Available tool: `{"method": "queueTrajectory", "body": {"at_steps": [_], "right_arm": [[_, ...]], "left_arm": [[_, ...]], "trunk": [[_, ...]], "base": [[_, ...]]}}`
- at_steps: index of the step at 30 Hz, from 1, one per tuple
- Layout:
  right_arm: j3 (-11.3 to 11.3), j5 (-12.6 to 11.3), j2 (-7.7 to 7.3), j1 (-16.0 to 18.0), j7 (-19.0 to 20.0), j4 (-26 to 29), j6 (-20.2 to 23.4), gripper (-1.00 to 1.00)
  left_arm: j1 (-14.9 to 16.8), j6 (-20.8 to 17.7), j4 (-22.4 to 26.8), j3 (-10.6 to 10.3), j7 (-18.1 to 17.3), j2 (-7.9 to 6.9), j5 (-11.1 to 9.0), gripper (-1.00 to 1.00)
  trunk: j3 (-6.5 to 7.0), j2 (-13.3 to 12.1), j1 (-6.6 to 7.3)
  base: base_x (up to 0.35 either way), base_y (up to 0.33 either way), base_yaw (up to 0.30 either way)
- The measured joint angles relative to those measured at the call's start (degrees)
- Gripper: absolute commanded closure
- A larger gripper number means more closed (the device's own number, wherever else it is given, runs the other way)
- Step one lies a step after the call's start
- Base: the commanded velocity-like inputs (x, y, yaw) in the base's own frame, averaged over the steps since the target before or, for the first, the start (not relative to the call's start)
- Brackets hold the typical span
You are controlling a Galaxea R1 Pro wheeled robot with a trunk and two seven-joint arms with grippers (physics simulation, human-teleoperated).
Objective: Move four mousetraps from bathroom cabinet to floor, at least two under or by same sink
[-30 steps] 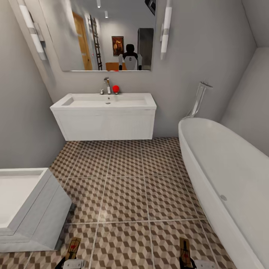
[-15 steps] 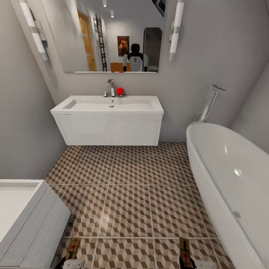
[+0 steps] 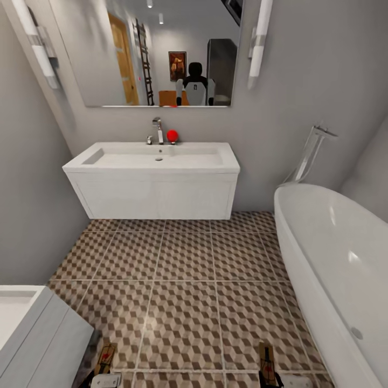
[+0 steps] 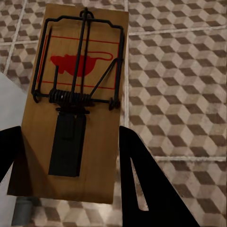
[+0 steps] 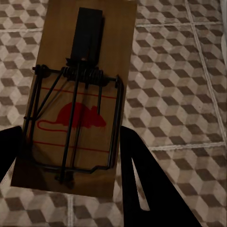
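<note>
Low in frame, left gripper point(image 4: 71, 156) and right gripper point(image 5: 71, 156) each clamp a mousetrap point(image 4: 75, 94) point(image 5: 78, 94) by its long edges; boards judged light, stiff, and the wire best avoided.

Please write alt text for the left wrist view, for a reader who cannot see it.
A wooden mousetrap with a red mouse print is held between the left gripper's two dark fingers, above the cube-patterned bathroom floor.

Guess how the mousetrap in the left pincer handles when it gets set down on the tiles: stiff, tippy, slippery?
Likely stiff: the mousetrap is a flat wooden board, held level between the left pincer fingers. Probably light, as it looks thin. Unlikely to roll or tip; its flat base should sit steady on the bathroom floor. The wire spring on top could snag or snap, so a gentle release seems wise.
</note>
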State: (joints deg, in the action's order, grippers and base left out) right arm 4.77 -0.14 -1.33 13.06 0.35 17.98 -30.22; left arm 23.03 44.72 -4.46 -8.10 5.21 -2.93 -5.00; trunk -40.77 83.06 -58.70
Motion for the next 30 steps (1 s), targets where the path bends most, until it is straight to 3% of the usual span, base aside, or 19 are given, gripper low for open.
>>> {"method": "queueTrajectory", "body": {"at_steps": [25, 30], "right_arm": [[0.00, 0.00, 0.01, 0.00, 0.00, 0.00, 0.00, 1.00], [0.00, 0.00, 0.02, 0.00, 0.00, 0.00, 0.00, 1.00]], "left_arm": [[0.00, 0.00, 0.00, -0.02, 0.00, 0.00, 0.00, 1.00], [0.00, 0.00, 0.00, -0.02, 0.00, 0.00, 0.00, 1.00]], "trunk": [[0.00, 0.00, 0.00], [0.00, 0.00, -0.03]], "base": [[0.330, 0.000, 0.000], [0.180, 0.000, 0.000]]}}
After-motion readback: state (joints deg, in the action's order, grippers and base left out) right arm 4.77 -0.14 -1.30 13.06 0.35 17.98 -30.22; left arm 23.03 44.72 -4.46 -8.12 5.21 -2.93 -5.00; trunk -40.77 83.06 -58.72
